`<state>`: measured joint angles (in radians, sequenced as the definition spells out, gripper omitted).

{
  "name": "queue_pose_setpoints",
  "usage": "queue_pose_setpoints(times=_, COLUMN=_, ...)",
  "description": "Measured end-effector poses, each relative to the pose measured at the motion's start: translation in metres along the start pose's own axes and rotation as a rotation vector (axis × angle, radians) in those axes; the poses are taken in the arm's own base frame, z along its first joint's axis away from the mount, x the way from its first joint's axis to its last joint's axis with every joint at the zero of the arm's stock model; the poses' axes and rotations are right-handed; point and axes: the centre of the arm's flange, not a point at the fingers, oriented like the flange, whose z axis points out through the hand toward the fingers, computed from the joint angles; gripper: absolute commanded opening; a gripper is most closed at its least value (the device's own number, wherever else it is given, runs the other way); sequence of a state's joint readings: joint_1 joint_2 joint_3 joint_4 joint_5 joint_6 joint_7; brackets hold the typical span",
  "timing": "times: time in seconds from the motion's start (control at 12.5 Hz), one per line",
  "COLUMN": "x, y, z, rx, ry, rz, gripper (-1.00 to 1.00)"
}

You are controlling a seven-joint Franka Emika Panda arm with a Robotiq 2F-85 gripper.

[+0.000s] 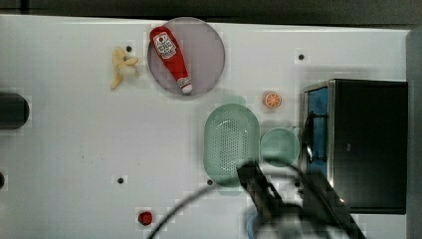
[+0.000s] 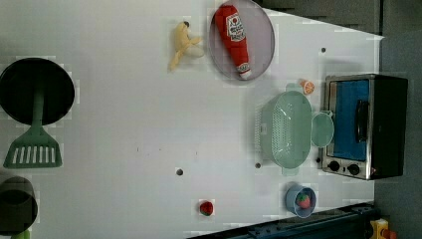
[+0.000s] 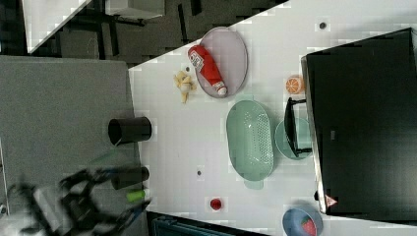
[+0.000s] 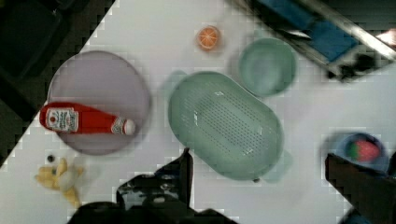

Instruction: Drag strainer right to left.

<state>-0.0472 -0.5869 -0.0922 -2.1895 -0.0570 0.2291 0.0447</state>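
In the top view, the strainer (image 1: 232, 143) lies in the middle of the table (image 1: 74, 134), touching the round green bowl (image 1: 279, 146) on the top view's right, with the toaster oven (image 1: 363, 144) further right. The gripper (image 1: 251, 172) hangs over the strainer's near end with its two fingers spread wide, grasping nothing. I count here one plate (image 1: 204, 50), one ketchup bottle (image 1: 171, 57) on it, one banana (image 1: 123, 66), one orange slice (image 1: 272, 100) and one small red fruit (image 1: 145, 217).

In the left view, one spatula (image 2: 34, 144) in a black cup stands far to the left view's left, and one blue bowl (image 2: 300, 199) holds a strawberry.

In the right view, two black cups stand apart from the strainer.

In the wrist view, the strainer sits between the spread fingers (image 4: 184, 170). I think the risk is that a finger lands on the rim, not inside it, so the basket tips or slips. The green bowl could also be pulled along, because it touches the strainer.
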Motion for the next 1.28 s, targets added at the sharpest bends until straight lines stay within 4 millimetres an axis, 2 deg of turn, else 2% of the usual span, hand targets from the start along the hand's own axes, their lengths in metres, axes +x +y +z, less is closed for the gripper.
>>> queue_pose_setpoints(times=0.16, x=0.010, y=-0.021, z=0.100, rx=-0.086, ry=-0.041, rz=0.032, gripper=1.00)
queue_pose_setpoints(times=0.24, x=0.007, y=-0.025, z=0.153, rx=-0.126, ry=-0.081, rz=0.076, gripper=1.00)
queue_pose_setpoints(times=0.4, x=-0.017, y=-0.021, z=0.250, rx=-0.195, ry=-0.116, rz=0.132, gripper=1.00)
queue_pose_setpoints(times=0.48, x=-0.032, y=-0.013, z=0.289, rx=-0.248, ry=-0.141, rz=0.160, gripper=1.00)
queue_pose_setpoints(times=0.56, x=-0.041, y=-0.008, z=0.318, rx=-0.305, ry=-0.174, rz=0.205, gripper=1.00)
queue_pose_setpoints(times=0.72, x=-0.035, y=-0.009, z=0.354, rx=-0.326, ry=-0.176, rz=0.317, gripper=1.00)
queue_pose_setpoints(times=0.8, x=-0.032, y=-0.011, z=0.363, rx=-0.318, ry=-0.153, rz=0.349, gripper=1.00)
queue_pose_setpoints(times=1.12, x=-0.022, y=-0.052, z=0.378, rx=-0.114, ry=-0.048, rz=0.393, gripper=1.00)
queue_pose_setpoints(times=1.28, x=-0.028, y=-0.058, z=0.407, rx=-0.081, ry=-0.037, rz=0.393, gripper=1.00)
